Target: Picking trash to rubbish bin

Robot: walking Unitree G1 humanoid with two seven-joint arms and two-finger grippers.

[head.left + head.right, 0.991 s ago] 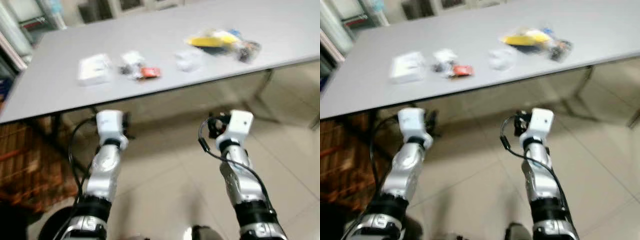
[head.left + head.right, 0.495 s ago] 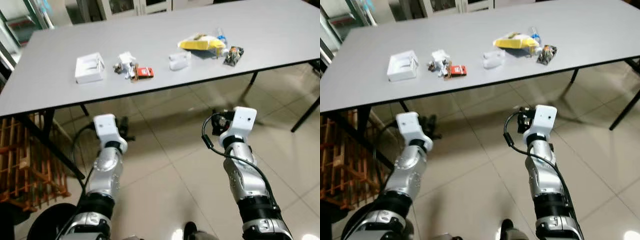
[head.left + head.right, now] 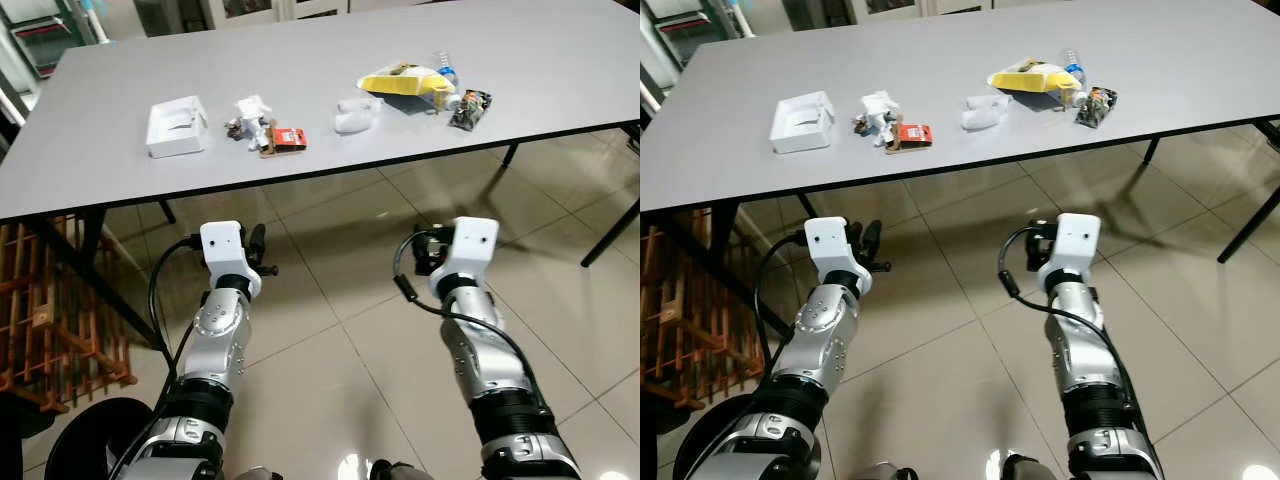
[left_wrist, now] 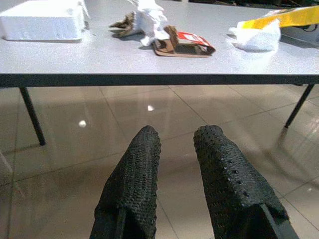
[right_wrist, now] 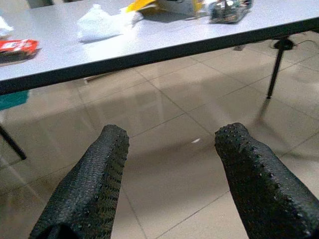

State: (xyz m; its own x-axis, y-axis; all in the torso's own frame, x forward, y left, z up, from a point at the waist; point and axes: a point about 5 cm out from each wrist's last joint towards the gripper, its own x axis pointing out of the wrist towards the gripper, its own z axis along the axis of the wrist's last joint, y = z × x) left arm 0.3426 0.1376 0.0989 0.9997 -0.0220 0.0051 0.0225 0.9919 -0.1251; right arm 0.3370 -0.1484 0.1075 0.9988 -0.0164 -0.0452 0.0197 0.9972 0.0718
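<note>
Across upper frame, grey table [image 3: 90, 160] carries trash: white foam tray [image 3: 176, 126], red wrapper [image 3: 288, 140], crumpled tissue [image 3: 356, 116], yellow bag [image 3: 405, 79]. In front of its edge, my left gripper [image 4: 174, 142] slightly parted, right gripper [image 5: 172, 139] spread wide, both empty.

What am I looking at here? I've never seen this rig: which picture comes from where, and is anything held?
A humanoid robot stands before a grey table. The two wide pictures come from its head, looking down on its silver arms. The other two come from wrist cameras looking along each tool's black fingers: left tool and right tool, both open, at about table height, holding nothing. On the table lie trash: a white tray, crumpled paper, a red packet, a white wad, a yellow bag and a dark wrapper.
</note>
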